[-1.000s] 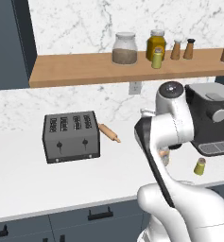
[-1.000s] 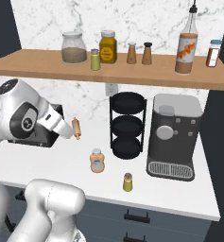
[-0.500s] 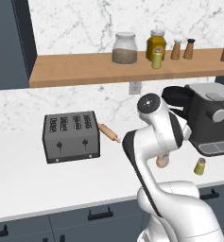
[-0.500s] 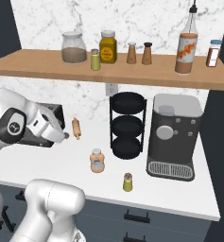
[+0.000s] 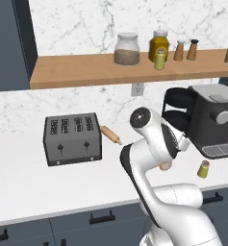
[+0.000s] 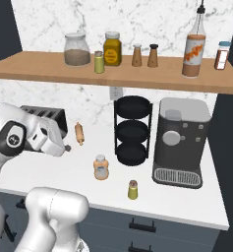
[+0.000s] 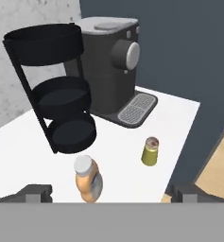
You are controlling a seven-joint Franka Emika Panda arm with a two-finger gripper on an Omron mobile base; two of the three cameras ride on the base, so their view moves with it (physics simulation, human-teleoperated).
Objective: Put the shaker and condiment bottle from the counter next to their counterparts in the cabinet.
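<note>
Approach is the step in hand: the end effector, fingers spread and empty, hovers near the condiment bottle on the surface, and must next descend around it.

A 4-slot toaster sits on the white counter, a rolling pin just beside it. The shaker stands in front of the coffee machine. On the shelf: 2 jars, a matching shaker, 2 brown shakers.

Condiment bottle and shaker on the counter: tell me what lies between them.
Nothing. In the hand view, bare white counter separates the condiment bottle from the shaker; the right base view shows the same gap.
</note>
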